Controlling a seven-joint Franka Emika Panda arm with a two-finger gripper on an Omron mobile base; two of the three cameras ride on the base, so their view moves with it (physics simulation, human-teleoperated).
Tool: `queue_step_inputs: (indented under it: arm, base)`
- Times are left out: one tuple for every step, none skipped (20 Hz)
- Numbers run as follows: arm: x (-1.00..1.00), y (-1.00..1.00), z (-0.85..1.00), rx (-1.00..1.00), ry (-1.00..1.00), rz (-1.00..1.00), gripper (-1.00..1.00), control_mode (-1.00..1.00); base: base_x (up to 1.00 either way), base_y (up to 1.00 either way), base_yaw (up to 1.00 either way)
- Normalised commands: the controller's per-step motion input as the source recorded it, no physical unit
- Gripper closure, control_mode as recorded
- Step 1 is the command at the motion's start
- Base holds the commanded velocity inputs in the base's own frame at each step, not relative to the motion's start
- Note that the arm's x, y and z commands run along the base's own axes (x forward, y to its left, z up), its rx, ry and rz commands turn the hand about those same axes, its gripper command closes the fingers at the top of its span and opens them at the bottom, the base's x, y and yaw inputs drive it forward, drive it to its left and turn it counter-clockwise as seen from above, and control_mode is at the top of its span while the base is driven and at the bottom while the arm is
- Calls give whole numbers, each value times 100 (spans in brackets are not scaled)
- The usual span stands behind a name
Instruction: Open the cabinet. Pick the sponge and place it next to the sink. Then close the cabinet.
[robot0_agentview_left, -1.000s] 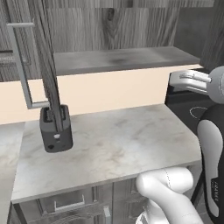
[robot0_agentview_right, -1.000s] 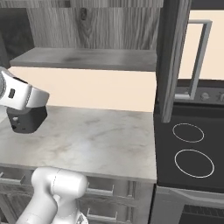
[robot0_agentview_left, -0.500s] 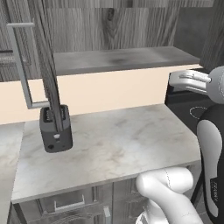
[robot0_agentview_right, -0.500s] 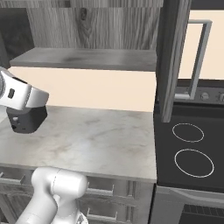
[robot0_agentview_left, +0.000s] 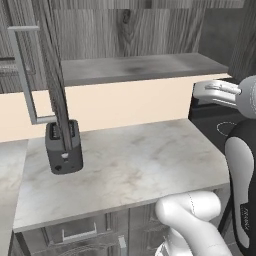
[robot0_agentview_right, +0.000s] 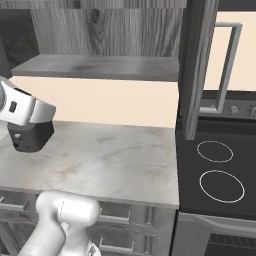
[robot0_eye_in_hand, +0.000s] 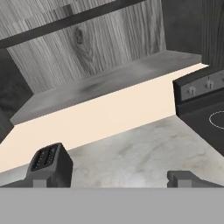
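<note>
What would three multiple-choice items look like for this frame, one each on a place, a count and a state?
1. Where does the black two-slot toaster stand?
A. on the pale marble counter, towards its left end as seen from the left base view
B. on the black stovetop
C. on the cabinet shelf

2. How many white burner rings show on the black stovetop in the right base view?
A. none
B. two
C. five

3. How do the doors of the dark grey wood-grain wall cabinet stand?
A. both shut
B. both removed
C. swung open

Answers:
1 A, it sits on the marble under the open left door.
2 B, two rings lie one behind the other.
3 C, both doors stick out edge-on and the grey shelf inside is exposed.
</note>
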Motion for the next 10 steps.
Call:
queue_step_inputs:
  arm:
    - [0,0,0,0,0,0,-100,100]
    - [0,0,0,0,0,0,-100,100]
    - [0,0,0,0,0,0,-100,-100]
    - [0,0,0,0,0,0,-100,-100]
    - [0,0,0,0,0,0,-100,-100]
    - [0,0,0,0,0,0,-100,-100]
    - [0,0,0,0,0,0,-100,-100]
    - [0,0,0,0,0,0,-100,-100]
    - [0,0,0,0,0,0,-100,-100]
    - [0,0,0,0,0,0,-100,-100]
  base:
    - [0,0,0]
    - [0,0,0]
    - [0,0,0]
    - [0,0,0]
    - [0,0,0]
    - [0,0,0]
    - [0,0,0]
    - [0,0,0]
    - [0,0,0]
    - [0,0,0]
